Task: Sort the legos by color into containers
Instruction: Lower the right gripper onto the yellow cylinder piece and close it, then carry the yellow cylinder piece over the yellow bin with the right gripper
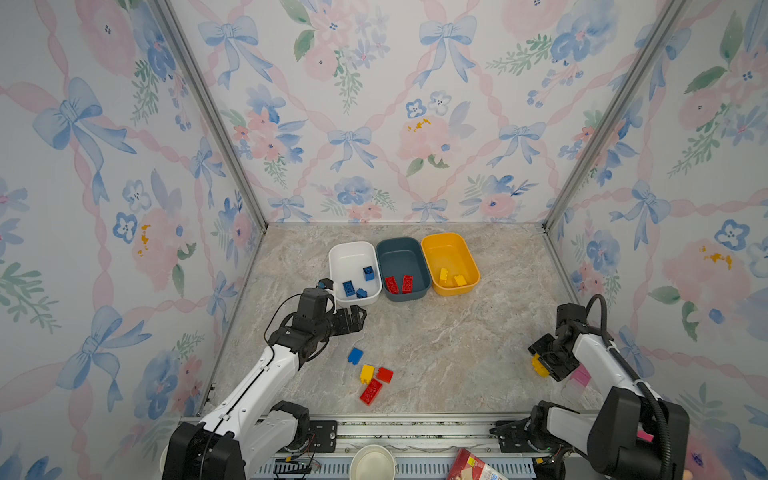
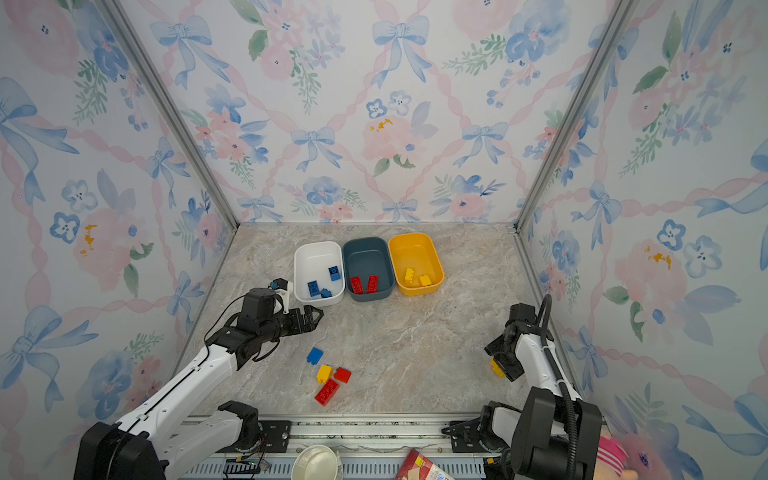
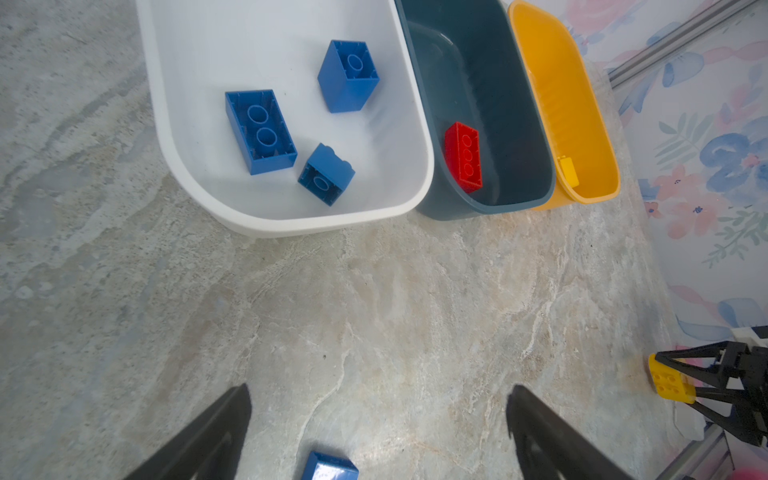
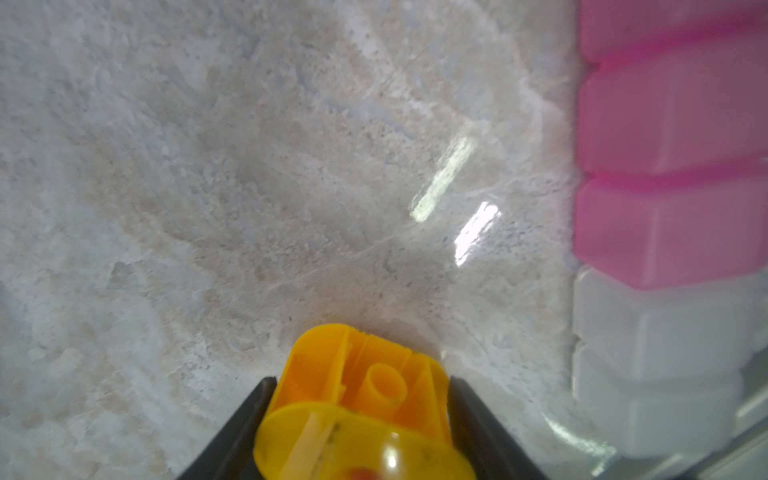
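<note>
Tubs in a row at the rear of the table (image 1: 457, 340), side by side: white tub (image 1: 332, 266) with three blue legos (image 1: 349, 288), teal tub (image 1: 401, 240) with two red legos (image 1: 407, 284), yellow tub (image 1: 446, 236) with two yellow legos (image 1: 444, 276). Left gripper (image 1: 359, 318), jaws wide and empty, hovers just before the white tub's near rim. Right gripper (image 4: 361, 380), at the table's right edge, clamps the rounded yellow lego (image 1: 539, 367), the pink block (image 4: 665, 124) just beside it. A loose cluster of four legos (image 1: 370, 391) lies near the front edge; bare marble separates it from the right gripper
</note>
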`<state>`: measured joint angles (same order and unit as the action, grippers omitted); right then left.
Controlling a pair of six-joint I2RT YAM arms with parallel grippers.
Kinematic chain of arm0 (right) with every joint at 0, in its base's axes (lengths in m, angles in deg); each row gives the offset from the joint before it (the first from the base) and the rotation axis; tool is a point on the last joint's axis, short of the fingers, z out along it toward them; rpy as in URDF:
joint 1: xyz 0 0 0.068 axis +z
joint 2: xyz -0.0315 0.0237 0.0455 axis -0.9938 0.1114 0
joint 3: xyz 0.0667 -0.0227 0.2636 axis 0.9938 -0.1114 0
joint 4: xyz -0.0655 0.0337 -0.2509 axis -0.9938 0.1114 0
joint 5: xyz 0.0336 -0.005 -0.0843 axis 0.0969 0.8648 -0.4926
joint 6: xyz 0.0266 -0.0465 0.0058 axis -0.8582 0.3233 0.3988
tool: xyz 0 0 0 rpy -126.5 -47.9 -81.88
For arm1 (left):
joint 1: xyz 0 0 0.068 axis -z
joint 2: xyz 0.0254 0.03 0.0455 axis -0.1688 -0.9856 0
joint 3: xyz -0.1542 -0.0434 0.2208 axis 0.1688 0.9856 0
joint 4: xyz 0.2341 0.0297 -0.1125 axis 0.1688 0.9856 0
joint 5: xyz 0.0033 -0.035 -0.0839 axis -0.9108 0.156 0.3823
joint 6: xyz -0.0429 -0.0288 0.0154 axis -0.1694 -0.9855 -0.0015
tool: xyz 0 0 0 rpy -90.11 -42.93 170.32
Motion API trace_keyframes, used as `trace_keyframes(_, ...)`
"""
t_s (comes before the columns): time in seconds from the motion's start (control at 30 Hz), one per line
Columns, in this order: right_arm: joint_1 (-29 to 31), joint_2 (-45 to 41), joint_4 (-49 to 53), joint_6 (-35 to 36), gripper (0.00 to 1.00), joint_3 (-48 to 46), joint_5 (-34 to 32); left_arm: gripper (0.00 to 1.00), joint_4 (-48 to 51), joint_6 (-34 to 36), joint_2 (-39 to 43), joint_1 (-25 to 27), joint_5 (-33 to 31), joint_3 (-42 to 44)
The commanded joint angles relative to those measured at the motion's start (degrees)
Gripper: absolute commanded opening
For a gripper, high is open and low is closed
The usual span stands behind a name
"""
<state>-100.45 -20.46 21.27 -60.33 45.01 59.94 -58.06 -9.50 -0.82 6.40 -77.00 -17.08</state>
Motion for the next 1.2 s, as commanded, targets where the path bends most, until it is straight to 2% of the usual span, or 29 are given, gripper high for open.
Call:
trace_keyframes(0.0, 1.6, -1.6, 3.2, -0.5, 0.53, 2.4, 0.1, 0.98, -1.0, 1.2, 0.4, 0.1, 0.2, 0.7)
trace_keyframes(0.27, 8.1, -2.9, 6.1, -3.1, 0.53, 6.8, -0.9, 0.98, -1.0, 1.2, 0.6, 0.1, 0.3, 0.7)
trace_keyframes(0.73, 24.9, 1.2, 6.1, -9.9, 0.53, 15.6, -4.3, 0.98, -1.0, 1.3, 1.3, 0.1, 0.2, 0.7)
trace_keyframes(1.0, 33.8, 6.8, 4.6, -11.0, 0.53, 22.8, -7.1, 0.98, -1.0, 1.3, 1.2, 0.2, 0.2, 0.7)
trace_keyframes(1.17, 36.5, 12.9, 2.3, -9.6, 0.54, 29.5, -7.3, 0.98, -1.0, 1.3, 1.2, 0.2, 0.2, 0.7)
